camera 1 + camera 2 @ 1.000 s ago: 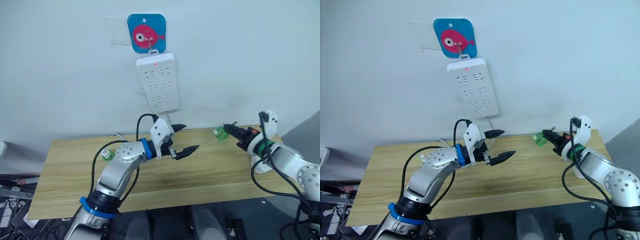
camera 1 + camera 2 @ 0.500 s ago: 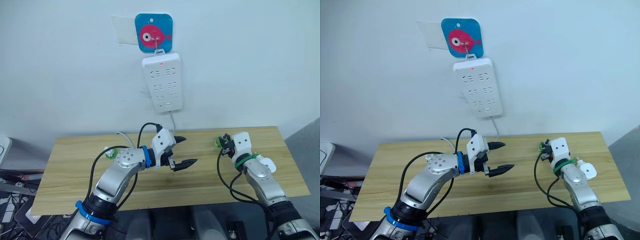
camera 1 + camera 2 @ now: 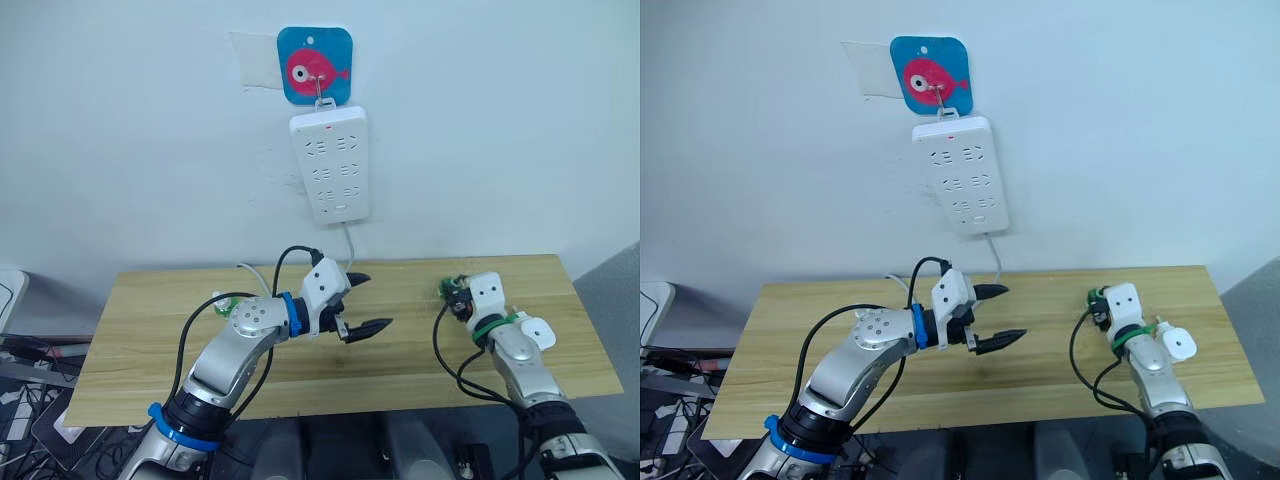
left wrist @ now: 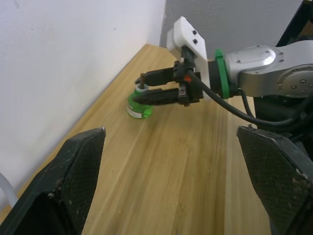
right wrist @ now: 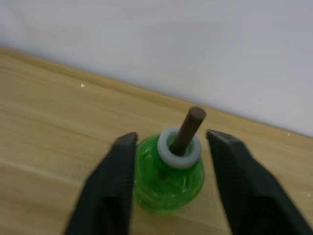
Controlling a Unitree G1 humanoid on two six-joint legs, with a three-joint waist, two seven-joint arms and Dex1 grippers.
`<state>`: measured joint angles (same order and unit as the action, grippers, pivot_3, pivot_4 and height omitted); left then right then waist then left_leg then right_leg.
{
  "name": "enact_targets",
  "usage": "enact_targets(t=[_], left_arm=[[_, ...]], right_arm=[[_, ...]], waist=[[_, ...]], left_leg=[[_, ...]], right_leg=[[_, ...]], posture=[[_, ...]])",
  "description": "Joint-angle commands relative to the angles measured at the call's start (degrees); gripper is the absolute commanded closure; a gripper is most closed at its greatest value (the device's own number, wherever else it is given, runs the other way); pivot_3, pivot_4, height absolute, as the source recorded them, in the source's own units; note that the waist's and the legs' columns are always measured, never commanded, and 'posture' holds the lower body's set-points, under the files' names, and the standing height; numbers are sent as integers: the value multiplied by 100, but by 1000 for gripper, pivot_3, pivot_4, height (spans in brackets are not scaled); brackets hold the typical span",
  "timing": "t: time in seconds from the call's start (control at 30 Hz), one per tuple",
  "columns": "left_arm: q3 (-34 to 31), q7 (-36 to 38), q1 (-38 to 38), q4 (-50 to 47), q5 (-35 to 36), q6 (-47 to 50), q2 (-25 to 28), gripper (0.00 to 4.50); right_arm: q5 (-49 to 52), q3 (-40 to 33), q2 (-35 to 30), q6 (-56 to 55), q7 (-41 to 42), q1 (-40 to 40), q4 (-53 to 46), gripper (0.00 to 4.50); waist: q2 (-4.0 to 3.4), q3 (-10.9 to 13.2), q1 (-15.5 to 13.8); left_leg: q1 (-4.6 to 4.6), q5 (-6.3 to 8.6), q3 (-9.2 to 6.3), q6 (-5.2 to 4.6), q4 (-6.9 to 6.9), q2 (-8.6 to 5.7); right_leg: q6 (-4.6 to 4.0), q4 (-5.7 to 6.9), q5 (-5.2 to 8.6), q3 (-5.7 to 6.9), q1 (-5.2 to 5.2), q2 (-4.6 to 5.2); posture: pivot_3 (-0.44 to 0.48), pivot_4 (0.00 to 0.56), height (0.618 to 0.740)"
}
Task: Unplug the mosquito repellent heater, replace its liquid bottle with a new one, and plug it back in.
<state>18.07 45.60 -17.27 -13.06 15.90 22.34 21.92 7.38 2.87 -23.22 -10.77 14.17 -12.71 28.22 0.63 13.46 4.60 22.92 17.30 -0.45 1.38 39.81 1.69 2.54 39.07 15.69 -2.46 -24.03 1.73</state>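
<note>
The liquid bottle (image 5: 166,186), green with a bare brown wick, stands on the wooden table (image 3: 400,360) near the wall at the right. My right gripper (image 5: 172,137) is open, a finger on each side of the bottle; one touches it and the other shows a small gap. In the left wrist view the same bottle (image 4: 139,105) sits at the right gripper's tips. My left gripper (image 3: 378,300) hovers open and empty over the table's middle. The new one (image 3: 218,299), a small green bottle, stands at the back left. The white rounded heater (image 3: 538,332) lies beside my right forearm.
A white power strip (image 3: 330,165) hangs on the wall from a blue fish hook (image 3: 315,65), its red light on and no plug in it. Its white cable (image 3: 349,243) drops onto the table. The table's right edge is close to the right arm.
My right gripper brought the liquid bottle from the air down onto the table near the wall. The left gripper has stayed about where it was. The camera has shifted.
</note>
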Motion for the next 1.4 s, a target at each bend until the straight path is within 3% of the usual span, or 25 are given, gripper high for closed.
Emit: enact_targets(t=[0.03,0.13,0.23,0.37,0.47,0.67,0.87,1.07,1.4], left_arm=[[-277,-95,330,-393,124,-100,34,0],[-661,-264,840,-621,202,-282,85,0],[-1061,-619,1492,-826,71,-552,91,0],[-1536,-1407,2513,-910,-374,-866,-5,0],[-2073,-2053,3548,-1118,-344,-1092,-415,0],[-2673,-3182,4372,-770,-661,-1816,-1293,0],[-3155,-3438,3844,811,-581,-2652,-1498,0],[-3189,-3201,2929,1989,-674,-3223,-1207,0],[-3118,-2566,1683,3820,-582,-3926,-956,0]], right_arm=[[46,-347,-261,174,184,454,-917,929],[200,-576,-492,600,340,877,-2044,16],[444,-673,-647,1213,573,958,-3081,16],[773,-258,-692,2079,1244,527,-3890,16],[1019,458,-540,2563,2068,-143,-4089,16],[1447,1549,-94,2780,3894,-1022,-3659,16],[1081,2231,269,2123,5098,-1543,-2579,16],[978,2197,778,2408,4792,-1696,-2521,16],[857,2018,636,3008,4266,-1586,-3276,16]], waist=[[-1,0,-6],[-2,0,-28],[-2,0,7],[-1,0,-8],[7,-2,6],[17,-1,-282],[33,-6,-467],[33,-6,-500],[36,10,-461]], left_leg=[[0,0,0,0,-1,1],[1,0,-2,-1,-5,4],[-5,1,0,-1,-3,5],[-13,2,-13,-4,-7,7],[-15,4,-24,-6,-9,8],[-11,4,-51,-7,0,-1],[-16,4,-54,-7,9,-24],[-15,3,-74,-5,7,-13],[-9,2,-99,-4,6,-11]], right_leg=[[0,-1,0,0,0,0],[0,-1,0,0,-2,3],[0,3,0,-2,1,3],[0,2,0,-2,8,-4],[0,-5,1,3,12,-3],[-1,-11,1,24,30,12],[-1,-22,1,60,52,35],[-1,-14,1,84,51,31],[-5,-15,3,122,55,40]], posture=[[-72,222,740],[-62,227,740],[-53,227,740],[-38,224,740],[-11,224,740],[52,213,740],[109,224,740],[137,242,740],[60,273,740]])
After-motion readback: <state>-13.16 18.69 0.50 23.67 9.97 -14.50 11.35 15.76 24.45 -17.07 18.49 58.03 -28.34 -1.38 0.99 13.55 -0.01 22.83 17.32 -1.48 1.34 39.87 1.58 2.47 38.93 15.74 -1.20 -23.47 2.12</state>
